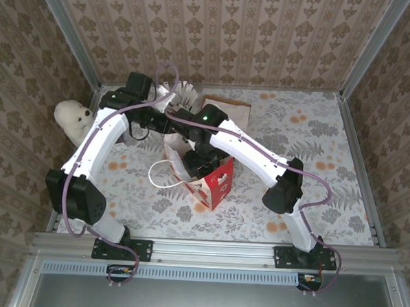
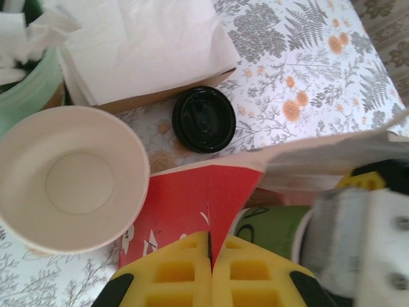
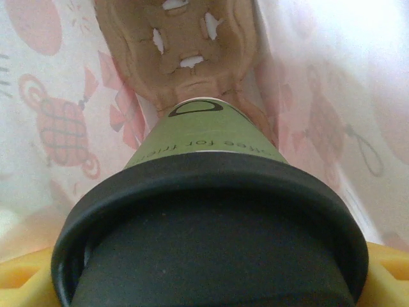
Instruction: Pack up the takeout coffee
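Red paper is being pinched flat by my left claw (image 2: 211,248), its fingers pressed together on the rim of the bag (image 2: 192,192). My right claw (image 3: 204,288) is gripping the takeout coffee (image 3: 208,160) by its lidded end, inside the bag; the cup's long axis is running straight ahead of that claw, base toward the brown pulp tray (image 3: 192,57) lying beyond it at the bag's bottom. Ahead-left of my left claw, a lidless cup (image 2: 70,179) is standing empty on the counter (image 2: 307,57).
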